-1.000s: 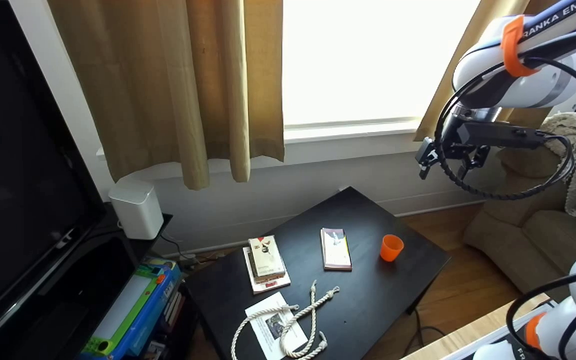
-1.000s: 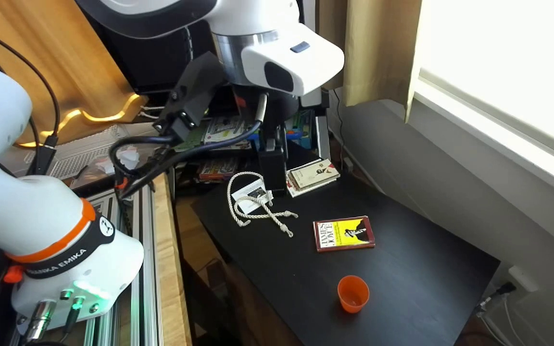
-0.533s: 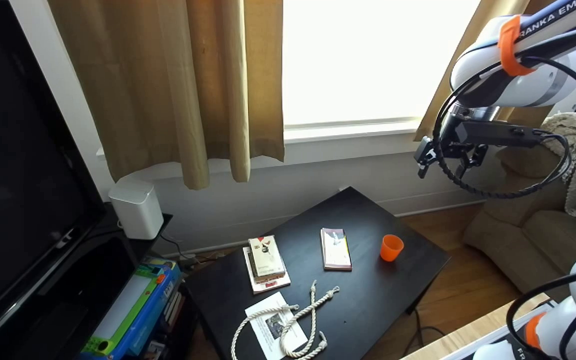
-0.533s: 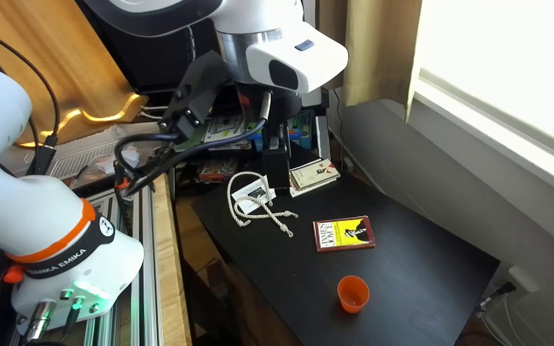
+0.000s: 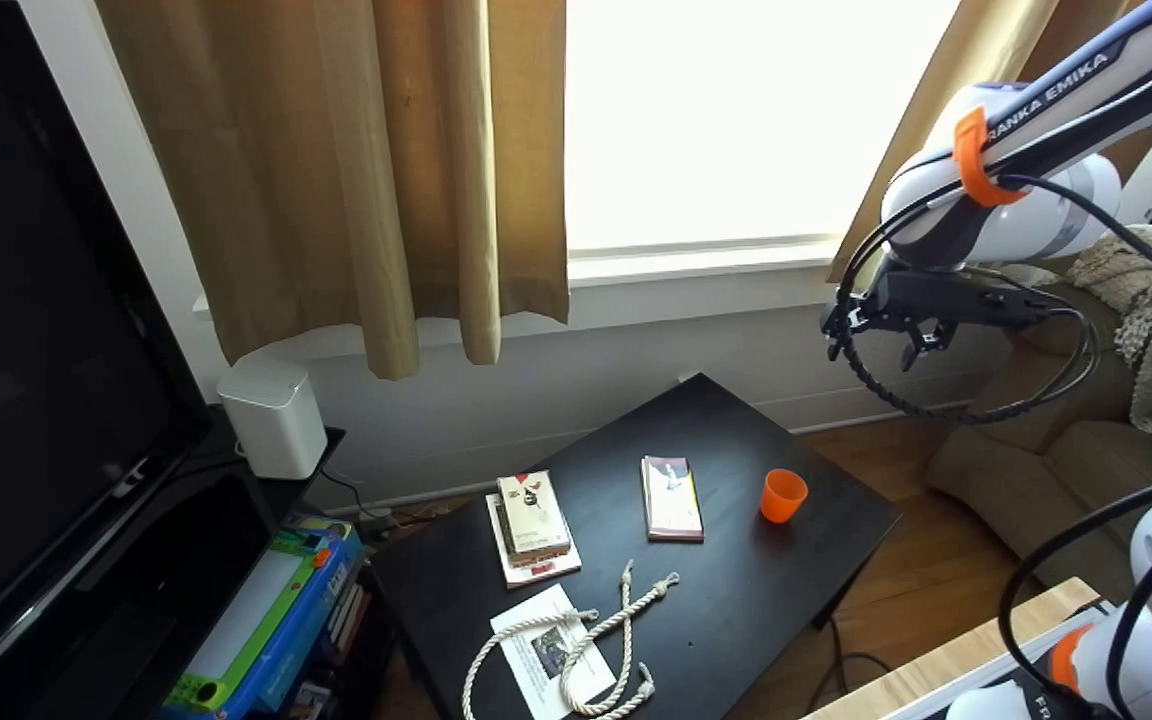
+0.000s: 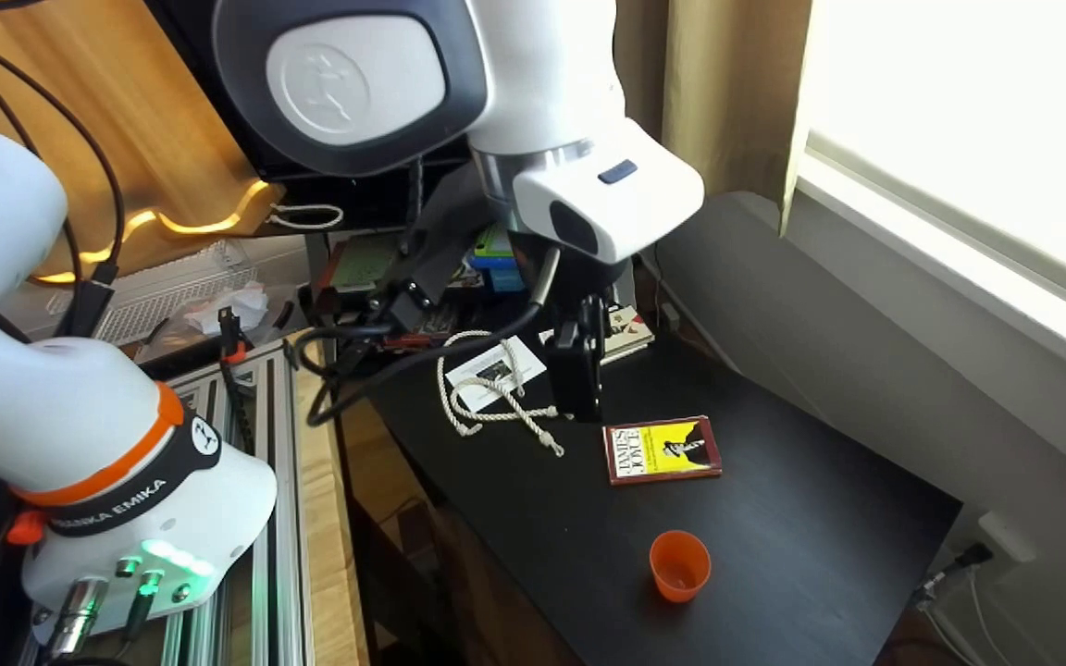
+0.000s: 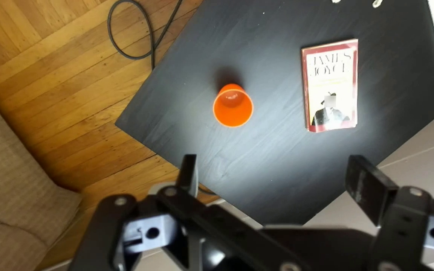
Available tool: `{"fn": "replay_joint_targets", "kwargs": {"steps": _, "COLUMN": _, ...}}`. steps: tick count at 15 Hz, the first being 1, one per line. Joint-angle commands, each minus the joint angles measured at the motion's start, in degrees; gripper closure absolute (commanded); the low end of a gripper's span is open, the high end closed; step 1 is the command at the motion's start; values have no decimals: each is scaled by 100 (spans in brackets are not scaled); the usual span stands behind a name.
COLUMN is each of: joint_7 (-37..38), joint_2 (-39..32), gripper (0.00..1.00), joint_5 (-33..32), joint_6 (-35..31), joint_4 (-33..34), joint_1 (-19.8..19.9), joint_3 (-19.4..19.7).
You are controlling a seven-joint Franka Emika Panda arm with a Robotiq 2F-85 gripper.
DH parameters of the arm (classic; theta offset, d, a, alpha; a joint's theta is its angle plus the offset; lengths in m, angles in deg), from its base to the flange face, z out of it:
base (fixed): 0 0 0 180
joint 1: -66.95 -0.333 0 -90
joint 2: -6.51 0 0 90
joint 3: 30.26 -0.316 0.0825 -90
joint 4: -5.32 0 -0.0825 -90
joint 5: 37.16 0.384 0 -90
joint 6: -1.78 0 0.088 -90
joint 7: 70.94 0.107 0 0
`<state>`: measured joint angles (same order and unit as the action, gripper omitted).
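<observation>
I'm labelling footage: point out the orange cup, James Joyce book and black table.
Orange cup (image 7: 233,110), wrist view: inner wall.
James Joyce book (image 6: 662,450), in an exterior view: cover.
Black table (image 5: 731,595), in an exterior view: bare tabletop.

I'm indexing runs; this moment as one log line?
gripper: open, empty | orange cup: upright on black table | James Joyce paperback: flat on table

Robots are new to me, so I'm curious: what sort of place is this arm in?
Most likely a home's living room: a large screen, probably a television, a brown sofa and tan curtains at the window suggest it.
</observation>
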<state>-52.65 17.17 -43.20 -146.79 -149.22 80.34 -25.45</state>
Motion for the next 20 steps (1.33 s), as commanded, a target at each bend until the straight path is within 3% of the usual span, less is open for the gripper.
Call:
{"fn": "replay_joint_targets", "kwargs": {"steps": 1, "joint_7": 194, "joint_2": -875, "gripper": 0, "joint_5": -82, "joint_6": -773, "joint_4": 101, "joint_1": 46, "joint_3": 105}}
{"fn": "replay_joint_targets", "kwargs": {"steps": 6, "joint_7": -263, "joint_2": -2012, "gripper": 0, "joint_5": 443, "joint_6": -1701, "joint_4": 313, "joint_1": -111, "joint_3": 353}}
{"fn": "replay_joint_targets", "kwargs": {"steps": 9, "joint_7": -807, "joint_2": -2569, "gripper": 0, "joint_5": 1145, "joint_6": -1974, "joint_4": 523, "joint_1": -3, "joint_3": 218}}
{"fn": "replay_joint_targets", "kwargs": {"steps": 10, "joint_7": -580, "joint_2": -2160, "gripper": 0, "joint_5": 897, "joint_6": -1785, "joint_4": 320, "joint_1": -214, "joint_3": 413}}
{"fn": "replay_joint_targets", "kwargs": {"steps": 19, "joint_7": -632, "joint_2": -2267, "gripper": 0, "joint_5": 947, "joint_6": -1819, "joint_4": 407, "joint_1": -293, "joint_3": 465}}
{"fn": "replay_joint_targets", "kwargs": {"steps": 20, "joint_7": -606, "joint_2": -2482, "gripper": 0, "joint_5": 694, "joint_6": -2136, "joint_4": 464, "joint_1": -372, "joint_3": 620}}
